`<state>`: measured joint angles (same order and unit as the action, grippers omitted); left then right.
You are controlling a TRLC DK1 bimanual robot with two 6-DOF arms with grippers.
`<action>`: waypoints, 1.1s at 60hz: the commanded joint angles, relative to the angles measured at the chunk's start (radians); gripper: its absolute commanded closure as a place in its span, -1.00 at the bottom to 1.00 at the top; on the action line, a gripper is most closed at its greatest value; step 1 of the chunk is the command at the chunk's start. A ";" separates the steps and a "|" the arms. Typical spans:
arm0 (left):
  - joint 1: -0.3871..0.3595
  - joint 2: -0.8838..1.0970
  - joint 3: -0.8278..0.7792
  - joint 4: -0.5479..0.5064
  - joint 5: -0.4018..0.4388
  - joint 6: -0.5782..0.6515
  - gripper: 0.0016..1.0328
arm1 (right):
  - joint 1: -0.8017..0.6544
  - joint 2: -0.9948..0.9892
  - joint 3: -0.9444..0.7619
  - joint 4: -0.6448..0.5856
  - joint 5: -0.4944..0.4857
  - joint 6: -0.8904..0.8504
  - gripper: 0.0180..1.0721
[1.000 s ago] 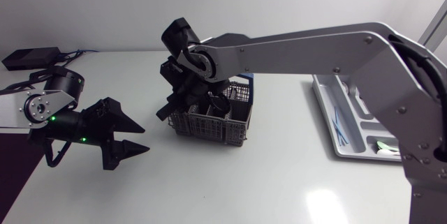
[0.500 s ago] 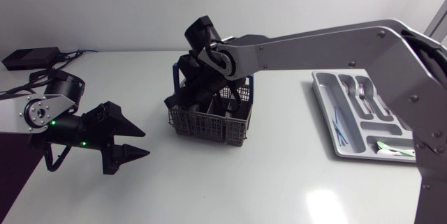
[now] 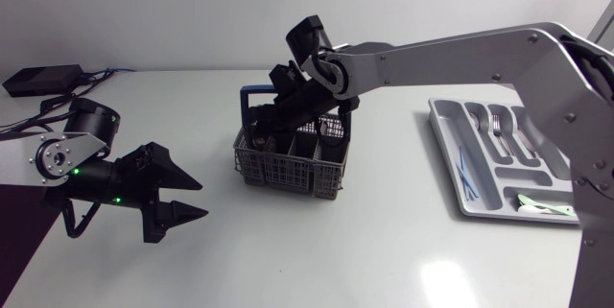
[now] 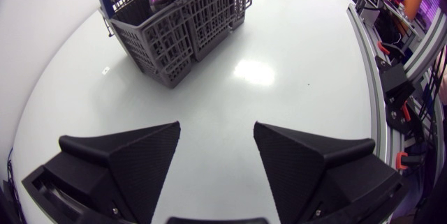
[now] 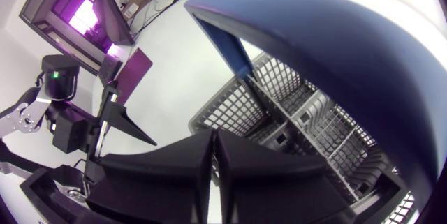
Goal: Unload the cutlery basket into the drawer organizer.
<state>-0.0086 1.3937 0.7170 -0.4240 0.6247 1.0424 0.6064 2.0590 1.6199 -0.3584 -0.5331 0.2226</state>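
white table (image 3: 336, 246), grey basket (image 3: 283, 169), organizer (image 3: 499, 181), perhaps box (image 3: 40, 80)

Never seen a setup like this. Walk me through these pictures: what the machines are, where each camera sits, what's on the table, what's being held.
The machines are a left arm and a right arm at a white table, each ending in a black two-fingered claw. The wide picture comes from a fixed camera overhead. The other two come from cameras on each arm's wrist, looking past its own claw. On the table stand a grey cutlery basket with a blue handle and a grey drawer organizer with forks in it. The left claw is open and empty, apart from the basket. The right claw is over the basket, fingers together; nothing shows between them.
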 commanded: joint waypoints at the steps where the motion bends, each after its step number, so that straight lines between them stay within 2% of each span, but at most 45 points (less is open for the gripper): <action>1: -0.011 -0.015 -0.033 0.004 0.015 -0.012 -0.43 | -0.019 -0.013 -0.026 0.021 -0.041 0.058 0.89; 17: -0.024 -0.032 -0.037 0.008 0.013 -0.025 -0.43 | -0.037 -0.051 -0.071 0.076 -0.091 0.096 0.89; 29: -0.031 -0.044 -0.042 0.007 0.013 -0.031 -0.43 | -0.031 -0.108 -0.095 0.088 -0.054 0.100 0.89; 49: -0.039 -0.076 -0.059 0.007 0.012 -0.039 -0.43 | 0.033 -0.181 -0.022 -0.083 0.050 0.012 0.89; 66: -0.044 -0.105 -0.071 0.007 0.012 -0.051 -0.43 | 0.041 -0.277 -0.095 -0.220 0.047 -0.094 0.89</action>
<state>-0.0425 1.3079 0.6708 -0.4171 0.6247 1.0126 0.6491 1.8439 1.5669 -0.5468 -0.4919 0.1741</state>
